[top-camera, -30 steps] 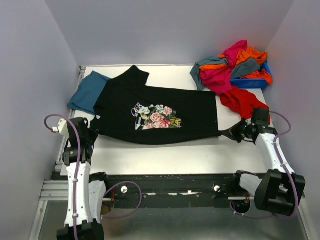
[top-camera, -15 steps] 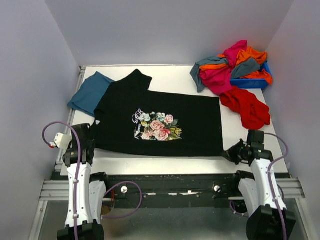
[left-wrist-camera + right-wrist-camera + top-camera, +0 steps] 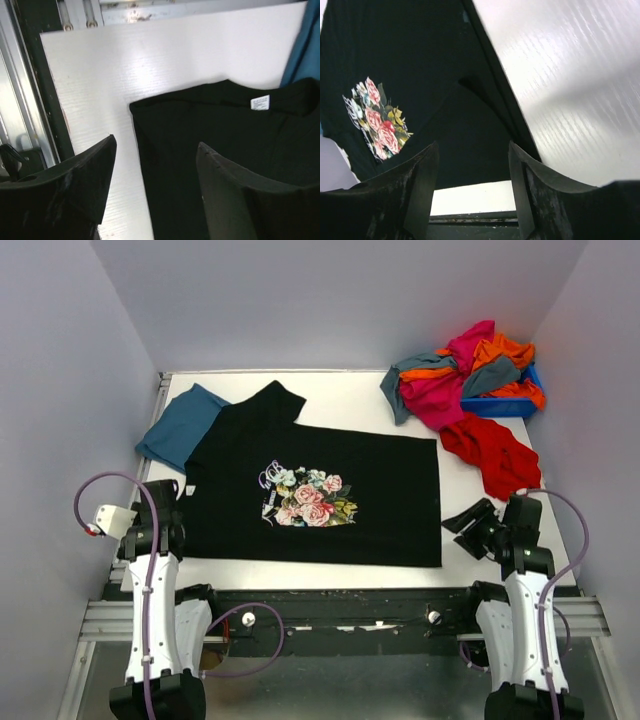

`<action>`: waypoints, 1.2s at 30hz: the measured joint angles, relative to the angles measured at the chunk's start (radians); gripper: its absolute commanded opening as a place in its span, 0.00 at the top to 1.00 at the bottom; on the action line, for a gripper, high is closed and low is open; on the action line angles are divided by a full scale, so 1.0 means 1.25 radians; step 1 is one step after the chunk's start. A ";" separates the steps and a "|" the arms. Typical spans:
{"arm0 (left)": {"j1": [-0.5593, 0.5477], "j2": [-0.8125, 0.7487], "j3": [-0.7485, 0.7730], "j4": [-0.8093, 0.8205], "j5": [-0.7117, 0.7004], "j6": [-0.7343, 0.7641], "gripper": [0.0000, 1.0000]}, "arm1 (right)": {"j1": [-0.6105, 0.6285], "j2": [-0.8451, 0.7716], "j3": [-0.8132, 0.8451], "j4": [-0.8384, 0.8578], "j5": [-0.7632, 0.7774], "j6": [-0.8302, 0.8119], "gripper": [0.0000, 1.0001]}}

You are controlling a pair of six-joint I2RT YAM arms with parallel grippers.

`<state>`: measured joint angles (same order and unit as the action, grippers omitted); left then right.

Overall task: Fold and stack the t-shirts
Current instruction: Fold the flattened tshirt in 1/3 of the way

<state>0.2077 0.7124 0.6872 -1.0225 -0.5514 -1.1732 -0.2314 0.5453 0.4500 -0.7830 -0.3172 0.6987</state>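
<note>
Teal-blue t-shirt [image 3: 178,425]: lay far left on the desk [image 3: 340,408], compact, probably folded already, its edge under the black sleeve.
Left fingers [image 3: 75,185]: spread apart, holding nothing, over the black shirt's near-left corner.
Black t-shirt [image 3: 385,500]: spread flat mid-desk, floral print up, not yet folded.
Right fingers [image 3: 395,200]: spread apart, empty, beside the hem's near-right corner.
Red t-shirt [image 3: 495,460]: loose, right of the black one.
Heap of t-shirts [image 3: 445,380]: magenta, orange and grey-blue, far right, spilling from the blue bin [image 3: 500,406].
Progress: early; most folding and all stacking were left.
Room: bare desk along the near edge and far side; side walls stood close.
</note>
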 measured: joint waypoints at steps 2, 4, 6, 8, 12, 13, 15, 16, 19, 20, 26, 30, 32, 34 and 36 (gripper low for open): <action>0.000 -0.001 0.026 -0.001 -0.021 0.021 0.21 | 0.000 0.039 0.004 0.037 -0.026 -0.029 0.41; 0.001 -0.004 0.048 0.040 -0.024 0.087 0.22 | 0.001 0.084 0.005 0.078 -0.052 -0.054 0.44; 0.001 -0.008 0.051 0.098 0.006 0.151 0.24 | 0.013 0.123 0.005 0.115 -0.062 -0.073 0.45; 0.001 -0.014 0.051 0.157 0.066 0.223 0.29 | 0.031 0.154 0.005 0.146 -0.062 -0.089 0.51; 0.001 -0.033 0.018 0.314 0.223 0.321 0.33 | 0.088 0.221 0.028 0.190 -0.053 -0.115 0.53; 0.000 -0.033 -0.003 0.354 0.262 0.333 0.33 | 0.111 0.241 0.036 0.199 -0.045 -0.118 0.54; 0.000 -0.026 -0.029 0.406 0.308 0.343 0.35 | 0.153 0.280 0.057 0.206 -0.020 -0.125 0.56; 0.001 -0.005 -0.037 0.429 0.327 0.344 0.36 | 0.173 0.301 0.070 0.207 -0.005 -0.129 0.57; -0.001 0.064 -0.040 0.487 0.368 0.343 0.37 | 0.218 0.362 0.113 0.207 0.043 -0.143 0.59; -0.004 0.086 -0.041 0.504 0.382 0.342 0.38 | 0.227 0.382 0.126 0.208 0.059 -0.147 0.59; -0.085 0.158 -0.041 0.591 0.430 0.344 0.38 | 0.274 0.461 0.151 0.217 0.136 -0.152 0.60; -0.137 0.197 -0.023 0.612 0.429 0.356 0.38 | 0.295 0.525 0.158 0.219 0.166 -0.147 0.60; -0.139 0.207 -0.022 0.625 0.429 0.356 0.38 | 0.301 0.557 0.166 0.225 0.175 -0.142 0.61; -0.140 0.217 -0.022 0.637 0.429 0.355 0.38 | 0.308 0.582 0.175 0.231 0.179 -0.138 0.61; -0.141 0.224 -0.022 0.644 0.430 0.355 0.38 | 0.316 0.602 0.182 0.239 0.184 -0.132 0.62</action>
<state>0.0319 0.9924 0.6594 -0.2180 -0.0143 -0.7296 0.1631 1.2980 0.6769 -0.4847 -0.0868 0.5343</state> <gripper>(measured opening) 0.623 0.392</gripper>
